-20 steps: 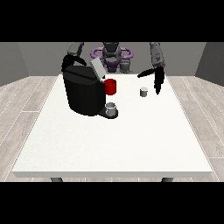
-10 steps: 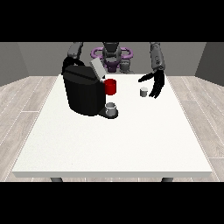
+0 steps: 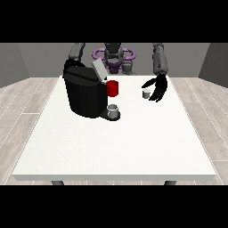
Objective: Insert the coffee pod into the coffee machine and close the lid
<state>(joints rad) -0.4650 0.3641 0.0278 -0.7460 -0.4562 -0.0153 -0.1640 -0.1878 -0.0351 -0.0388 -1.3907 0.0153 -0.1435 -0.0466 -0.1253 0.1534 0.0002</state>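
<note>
A small grey coffee pod point(image 3: 146, 93) stands on the white table point(image 3: 116, 138) right of centre near the back. The hand at the view's right point(image 3: 157, 88) hangs beside the pod, just to its right, fingers spread and relaxed, holding nothing. The black coffee machine point(image 3: 84, 93) stands at the back left with its grey lid point(image 3: 99, 69) tilted up. The arm at the view's left goes down behind the machine, so its hand is hidden.
The red pod holder is on the right side of the machine. A grey cup point(image 3: 113, 110) sits on the machine's drip base at its front. The robot's torso point(image 3: 114, 58) is behind the table's far edge.
The hand at the view's right has drawn inward and lower, ending close beside the pod. The pod, the machine and the lid have not moved.
</note>
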